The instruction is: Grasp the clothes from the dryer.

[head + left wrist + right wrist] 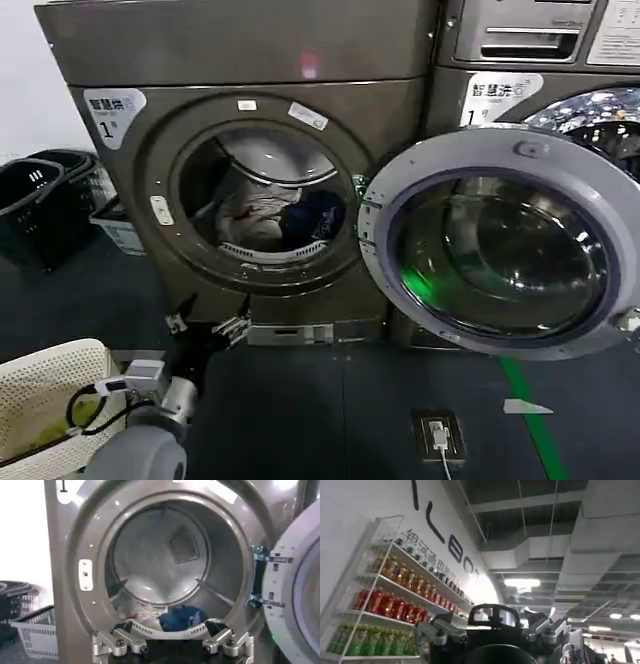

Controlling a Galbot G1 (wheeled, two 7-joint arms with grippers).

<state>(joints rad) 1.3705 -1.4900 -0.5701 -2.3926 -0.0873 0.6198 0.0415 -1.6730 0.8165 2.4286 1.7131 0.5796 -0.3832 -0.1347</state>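
The dryer [240, 45], bronze-grey with a "1" label, stands with its porthole open. The clothes lie low in the steel drum: a whitish garment [255, 215] on the left and a dark navy one [318, 215] on the right. The left wrist view looks into the drum at the whitish piece [142, 614] and the navy piece [182, 617]. My left gripper [205, 325] hangs just below and in front of the porthole rim, open and holding nothing, its fingers [120, 642] spread wide. My right gripper [495, 615] is parked, pointing up toward a ceiling, its silvery fingers spread apart.
The round glass door [500, 240] is swung open to the right, in front of a second machine [540, 60]. Dark baskets [40, 190] and a white crate [115, 225] sit at the left. A white mesh basket [45, 400] is by my left arm. A floor socket [438, 435] lies ahead.
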